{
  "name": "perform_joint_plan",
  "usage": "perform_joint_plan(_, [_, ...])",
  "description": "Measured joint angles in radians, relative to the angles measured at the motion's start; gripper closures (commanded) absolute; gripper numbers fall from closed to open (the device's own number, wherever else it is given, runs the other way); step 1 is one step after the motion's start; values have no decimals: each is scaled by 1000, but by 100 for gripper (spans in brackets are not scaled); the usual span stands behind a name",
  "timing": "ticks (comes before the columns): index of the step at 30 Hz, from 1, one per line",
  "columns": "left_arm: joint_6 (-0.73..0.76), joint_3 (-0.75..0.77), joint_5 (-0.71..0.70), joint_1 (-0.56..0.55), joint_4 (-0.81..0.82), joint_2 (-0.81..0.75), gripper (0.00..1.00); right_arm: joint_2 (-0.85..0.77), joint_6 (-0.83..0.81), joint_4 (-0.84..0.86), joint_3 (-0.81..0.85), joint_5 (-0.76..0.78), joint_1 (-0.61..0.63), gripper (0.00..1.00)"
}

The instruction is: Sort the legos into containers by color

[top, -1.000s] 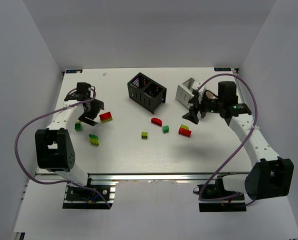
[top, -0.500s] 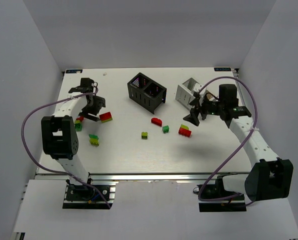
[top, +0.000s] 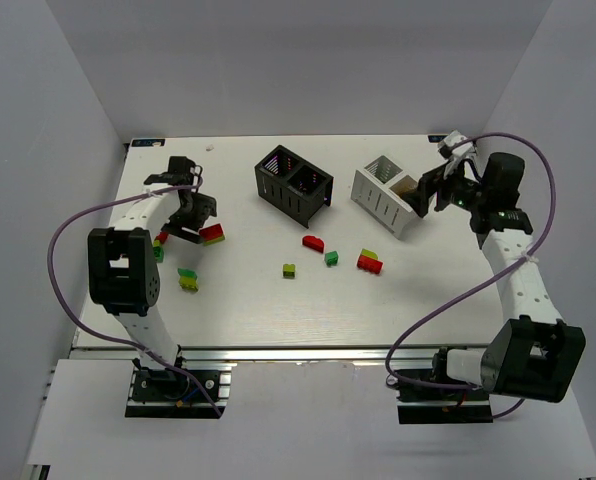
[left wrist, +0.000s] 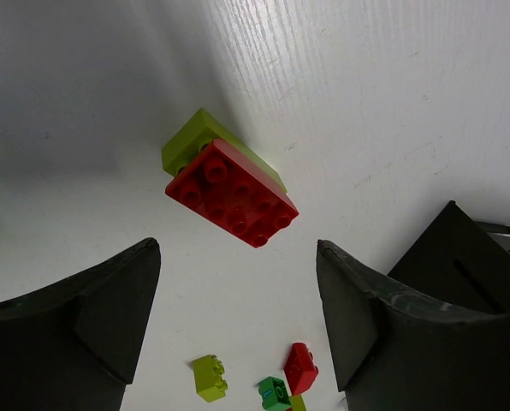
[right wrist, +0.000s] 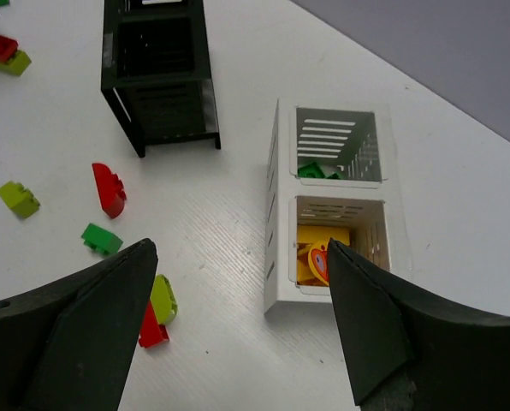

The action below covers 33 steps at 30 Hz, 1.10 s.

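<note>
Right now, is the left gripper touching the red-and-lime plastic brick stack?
Apart. Left wrist view shows white table between the left gripper and the red-and-lime plastic brick stack.

No text I can actually read, honestly. The tiny blue sticker (top: pixel 144 143) at the surface's (top: pixel 258 300) 11 o'clock corner is just a blur.

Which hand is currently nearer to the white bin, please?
Right. The right hand hovers just beside the white bin; the left hand is across the table, over the red-and-green stack.
</note>
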Motion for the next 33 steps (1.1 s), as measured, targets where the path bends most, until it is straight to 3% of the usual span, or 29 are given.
perform_joint_plan(5, [4,0,-3,0,0,-3,18,29,-35,-27,64,-80,-14,17])
perform_joint_plan(9, [23,-6,-11,0,5,-19,20,83,-286,-245,137,-219,-13,18])
perform_joint_plan(13, [109,-57,-14,-1,46,-78,33,146,-608,-521,151,-250,22,18])
perform_joint_plan(16, [207,-160,24,-6,140,-177,45,182,-696,-607,123,-214,90,18])
perform_joint_plan(18, [280,-267,85,-10,248,-274,49,181,-681,-591,76,-153,169,17])
perform_joint_plan(21, [365,-374,154,-16,325,-405,47,180,-559,-489,-3,-23,323,16])
perform_joint_plan(22, [391,-390,163,-19,335,-434,44,183,-499,-456,-20,28,369,11])
perform_joint_plan(27, [508,-443,169,-23,355,-537,31,251,-315,-313,-16,211,515,11])
perform_joint_plan(30, [536,-493,161,-23,345,-600,30,294,-328,-265,-8,261,547,11])
perform_joint_plan(33, [537,-539,150,-23,327,-659,30,336,-451,-258,2,250,550,11])
